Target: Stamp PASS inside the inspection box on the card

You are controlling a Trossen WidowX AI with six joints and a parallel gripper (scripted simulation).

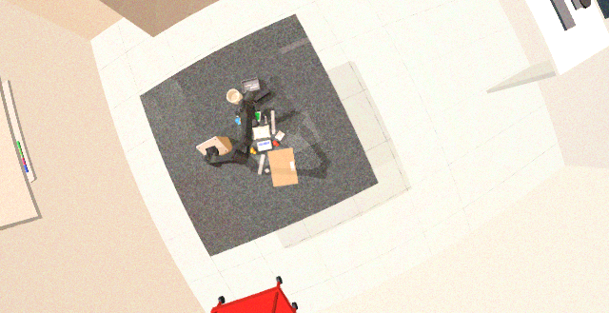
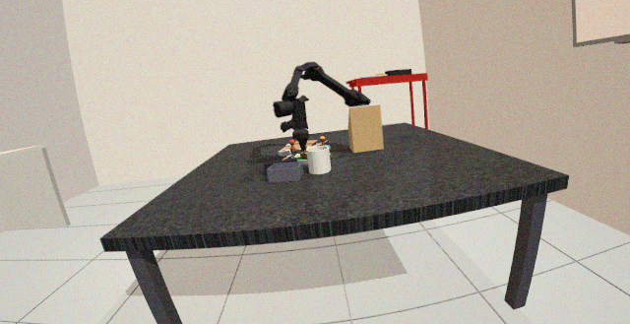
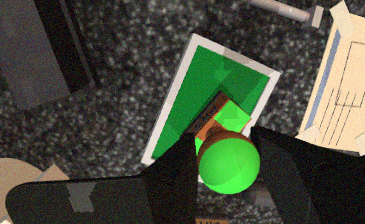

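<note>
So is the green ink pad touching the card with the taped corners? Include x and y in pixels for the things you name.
Apart. The wrist view shows it: a strip of dark speckled table (image 1: 190,108) (image 2: 295,206) (image 3: 294,97) lies between the green ink pad (image 1: 258,116) (image 2: 301,159) (image 3: 203,65) and the card (image 1: 261,132) (image 3: 349,115).

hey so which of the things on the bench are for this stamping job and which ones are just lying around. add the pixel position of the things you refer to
For the job:
- green-knobbed stamp (image 3: 229,163)
- green ink pad (image 3: 218,67)
- taped card (image 3: 353,75) (image 1: 261,132)

Apparently just lying about:
- white cup (image 2: 319,161) (image 1: 231,101)
- dark bin (image 2: 284,172) (image 1: 250,85)
</note>
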